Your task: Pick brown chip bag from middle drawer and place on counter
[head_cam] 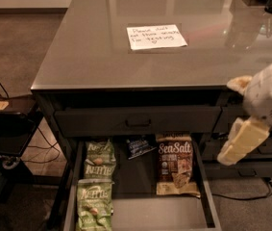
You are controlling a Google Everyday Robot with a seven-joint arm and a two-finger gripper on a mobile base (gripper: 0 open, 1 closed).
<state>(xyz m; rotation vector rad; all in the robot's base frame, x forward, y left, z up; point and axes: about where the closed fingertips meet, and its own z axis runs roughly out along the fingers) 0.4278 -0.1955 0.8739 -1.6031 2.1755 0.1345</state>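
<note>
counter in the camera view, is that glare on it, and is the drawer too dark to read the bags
Camera view: the counter is glossy, with pale reflections across its far part beyond the paper note. Same view: the middle drawer sits in dimmer light, yet the white lettering on the brown chip bag reads. The gripper, open, hangs brightly lit at the right edge.

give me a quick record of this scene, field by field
gripper: right of the drawer, apart from the bag
brown chip bag: flat in the drawer's right side
middle drawer: open
green bags: two, along the left side
blue bag: back, centre
counter: bears a white note
</note>
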